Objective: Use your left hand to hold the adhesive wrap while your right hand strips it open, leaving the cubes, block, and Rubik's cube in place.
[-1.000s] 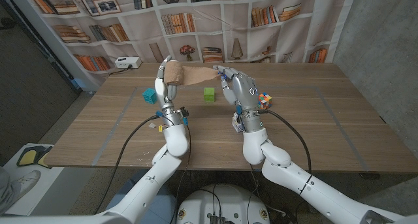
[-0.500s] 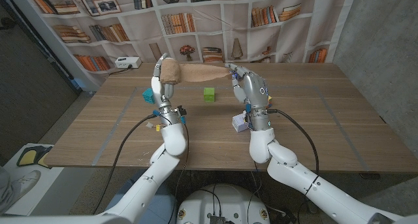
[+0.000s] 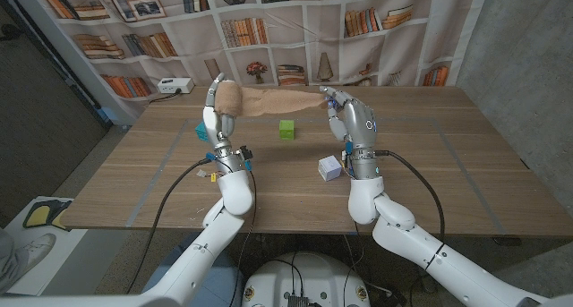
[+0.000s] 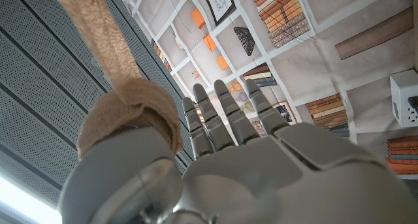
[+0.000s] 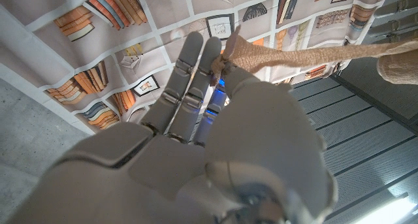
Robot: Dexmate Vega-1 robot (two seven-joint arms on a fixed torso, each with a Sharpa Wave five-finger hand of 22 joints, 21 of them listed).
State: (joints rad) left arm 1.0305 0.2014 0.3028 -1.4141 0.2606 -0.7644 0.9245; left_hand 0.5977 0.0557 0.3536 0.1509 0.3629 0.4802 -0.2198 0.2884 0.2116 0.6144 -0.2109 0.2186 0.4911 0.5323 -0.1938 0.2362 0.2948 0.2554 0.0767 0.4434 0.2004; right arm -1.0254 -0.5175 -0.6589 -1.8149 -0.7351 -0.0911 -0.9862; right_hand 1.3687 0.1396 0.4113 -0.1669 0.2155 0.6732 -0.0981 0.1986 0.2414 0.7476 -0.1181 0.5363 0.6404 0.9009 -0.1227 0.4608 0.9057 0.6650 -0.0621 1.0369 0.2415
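Note:
My left hand (image 3: pixel 218 117) is raised over the table's left half and holds the tan adhesive wrap roll (image 3: pixel 231 96). A loose strip (image 3: pixel 279 99) runs level from the roll to my right hand (image 3: pixel 347 119), which pinches its end between thumb and fingertips. In the left wrist view the roll (image 4: pixel 128 112) sits against my left hand (image 4: pixel 261 159). In the right wrist view the strip (image 5: pixel 294 53) leaves my right hand (image 5: pixel 215 139). A green cube (image 3: pixel 286 129) sits under the strip. A teal cube (image 3: pixel 203 130) peeks out beside my left hand. A white-purple block (image 3: pixel 329 168) lies by my right wrist.
A white box (image 3: pixel 175 86) stands at the table's far left edge, in front of a bookshelf backdrop. The wooden table (image 3: pixel 448 164) stretches bare to the right of my right arm.
My right hand has moved to the right with the strip's end, drawing the strip out longer. It now hides the Rubik's cube. The left hand has shifted slightly left with the roll.

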